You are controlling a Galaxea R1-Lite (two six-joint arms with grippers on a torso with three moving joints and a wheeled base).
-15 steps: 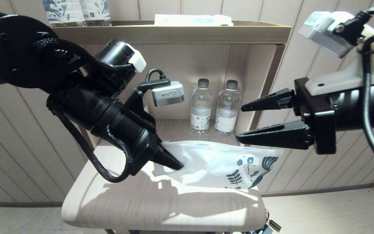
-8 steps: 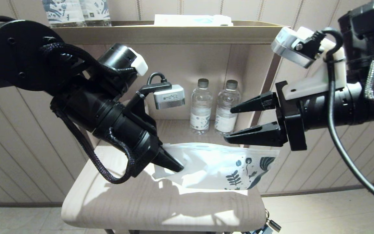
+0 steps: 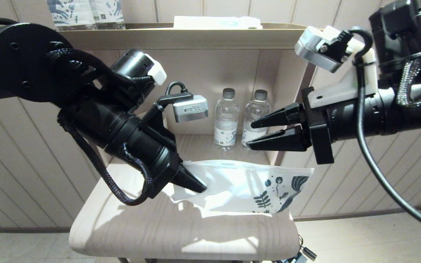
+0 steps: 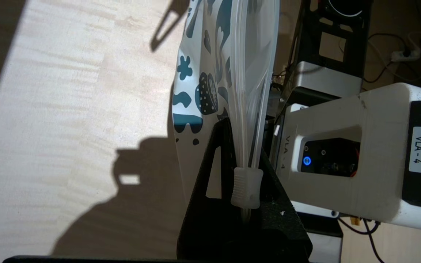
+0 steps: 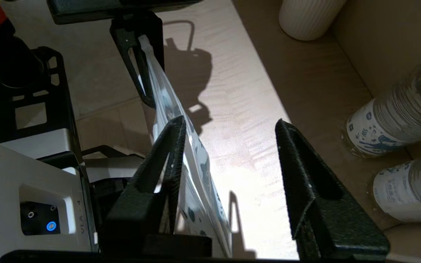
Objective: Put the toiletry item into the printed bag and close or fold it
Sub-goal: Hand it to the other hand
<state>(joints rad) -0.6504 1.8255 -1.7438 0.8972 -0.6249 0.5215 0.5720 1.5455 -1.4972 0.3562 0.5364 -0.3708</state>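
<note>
The printed bag (image 3: 247, 186) hangs just above the wooden table (image 3: 159, 230), its leaf print toward the right end. My left gripper (image 3: 199, 188) is shut on the bag's left end at the top strip. In the left wrist view the black fingers (image 4: 214, 160) pinch the strip right at the clear slider (image 4: 247, 186). My right gripper (image 3: 250, 136) is open above the bag's right half, not touching it. In the right wrist view the bag (image 5: 196, 160) runs under that gripper (image 5: 229, 122), close to one finger. The toiletry item is out of view.
Two clear water bottles (image 3: 226, 120) (image 3: 256, 120) stand in the shelf niche just behind my right fingertips. A white ribbed cup (image 5: 309, 16) sits deeper in the niche. Blue-printed bottles (image 3: 86, 12) and a pale packet (image 3: 217, 22) rest on the top shelf.
My right gripper has moved left, and its jaws have narrowed while staying open. The bag's printed end shifted slightly left. The left gripper keeps its hold in place.
</note>
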